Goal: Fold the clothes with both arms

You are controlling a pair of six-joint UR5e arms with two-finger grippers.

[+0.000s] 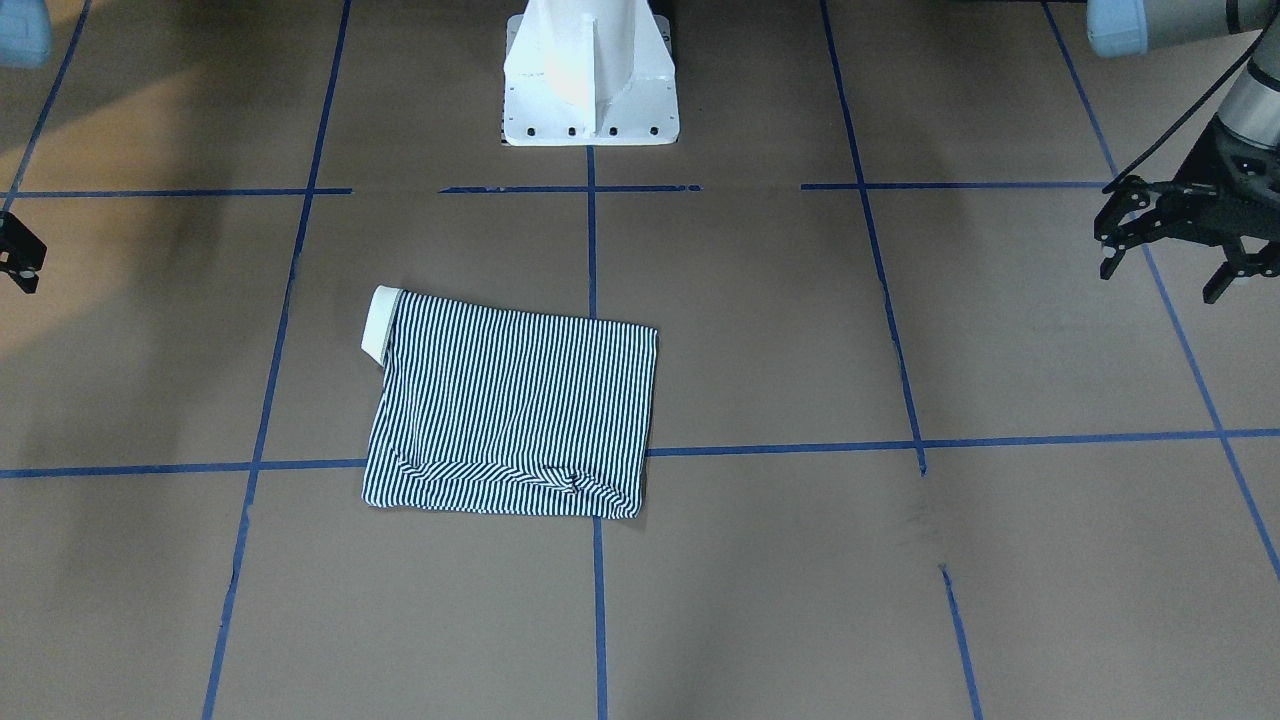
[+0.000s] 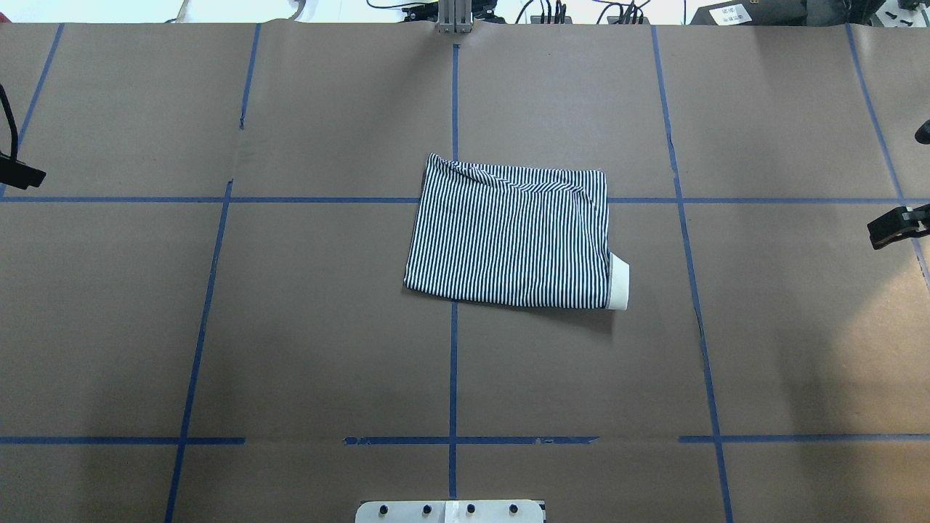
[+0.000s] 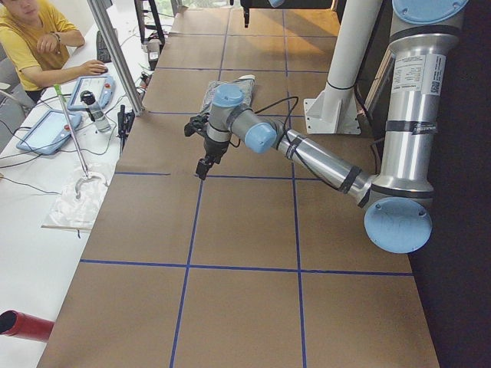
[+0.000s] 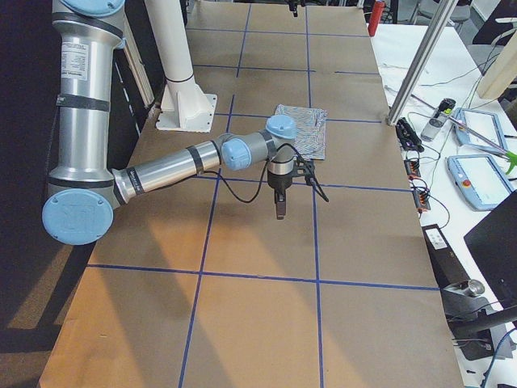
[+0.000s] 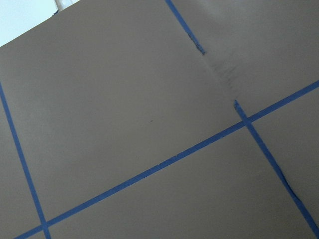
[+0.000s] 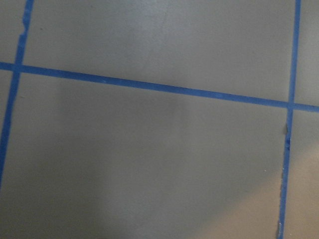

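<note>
The striped polo shirt (image 1: 510, 410) (image 2: 508, 236) lies folded into a flat rectangle near the middle of the brown table. Its white collar (image 1: 380, 325) (image 2: 619, 283) sticks out at one corner. My left gripper (image 1: 1162, 280) (image 3: 195, 152) hovers open and empty far to the robot's left of the shirt. My right gripper (image 2: 908, 181) (image 4: 300, 202) hangs at the opposite table side, only partly in the overhead view. Its fingers (image 2: 897, 225) stand apart with nothing between them. Both wrist views show bare table and blue tape lines.
The white pedestal base (image 1: 590, 90) stands behind the shirt at the robot's side. A person (image 3: 34, 38) sits at a side table with tablets (image 3: 46, 130) and cables. A red cylinder (image 3: 23, 326) lies at that table's near end.
</note>
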